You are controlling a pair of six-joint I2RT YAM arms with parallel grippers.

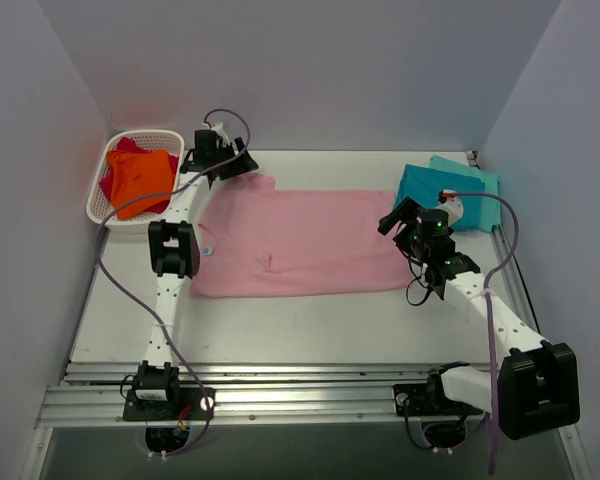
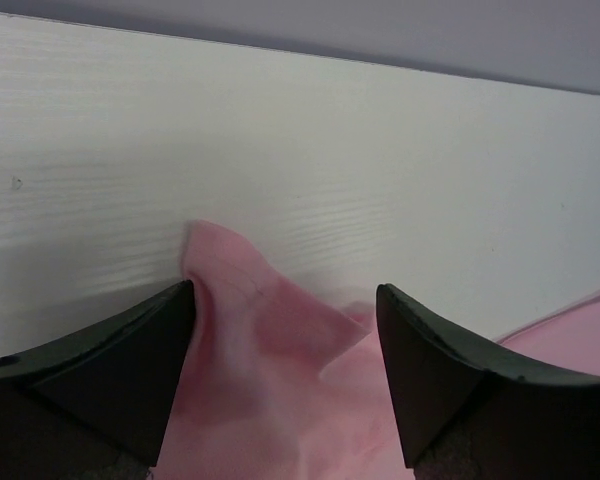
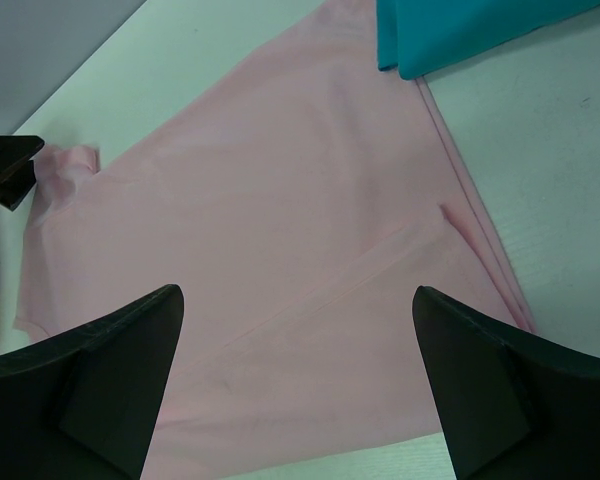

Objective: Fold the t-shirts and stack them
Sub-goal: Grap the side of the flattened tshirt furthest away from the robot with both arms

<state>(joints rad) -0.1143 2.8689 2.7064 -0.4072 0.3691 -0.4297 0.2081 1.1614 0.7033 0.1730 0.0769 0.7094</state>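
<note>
Right now you have the pink t-shirt [image 1: 300, 245] spread flat in the middle of the bench [image 1: 310, 330]. Your left end effector [image 2: 285, 297] sits at its far-left sleeve, jaws wide, with a raised peak of cloth between them — whether it touches the fingers is hard to tell. Your right end effector [image 3: 298, 295] hovers over the shirt's right part, wide and empty. The folded teal t-shirt [image 1: 430, 192] lies far right — at the pink one's corner.
</note>
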